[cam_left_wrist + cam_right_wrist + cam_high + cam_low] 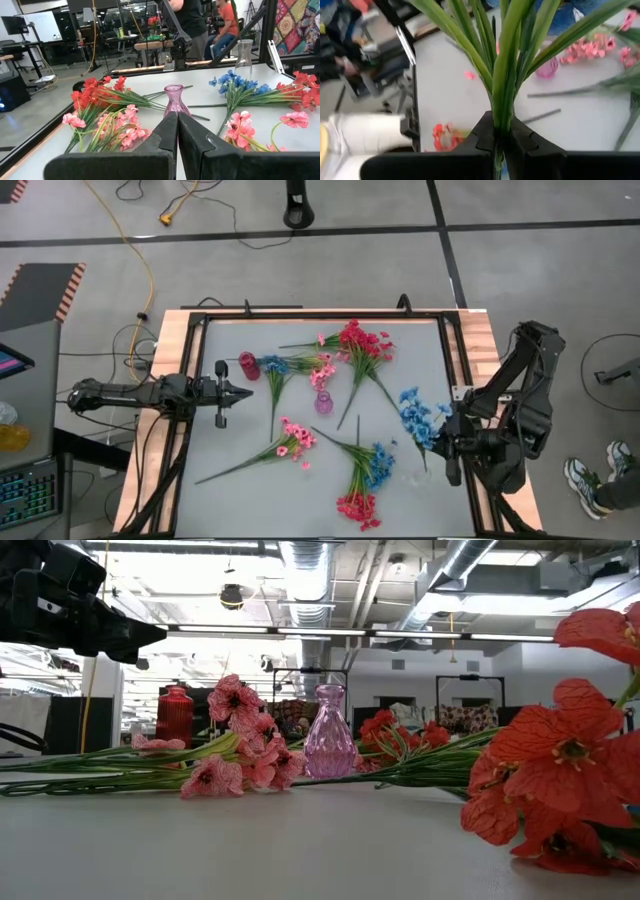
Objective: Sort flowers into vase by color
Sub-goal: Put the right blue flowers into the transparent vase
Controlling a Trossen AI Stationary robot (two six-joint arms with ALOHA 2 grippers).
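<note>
Red blossoms (pixel 560 770) fill the near right edge of the low view, closest to that camera. Left to right in the high view: left gripper (pixel 243 392) hovers over the table's (pixel 230 445) left edge, fingers pressed together, empty. Just beyond it stands a red vase (pixel 248 365), with a blue sprig (pixel 273 366) beside it. Pink sprig (pixel 290 440) lies below; pink vase (pixel 323 401) stands upright at centre; red sprig (pixel 362 345) lies behind it. Blue-and-red bunch (pixel 366 480) rests near the front. Right gripper (pixel 500 134) is clamped on green stems of the blue flowers (pixel 420 416), at the table's right side.
</note>
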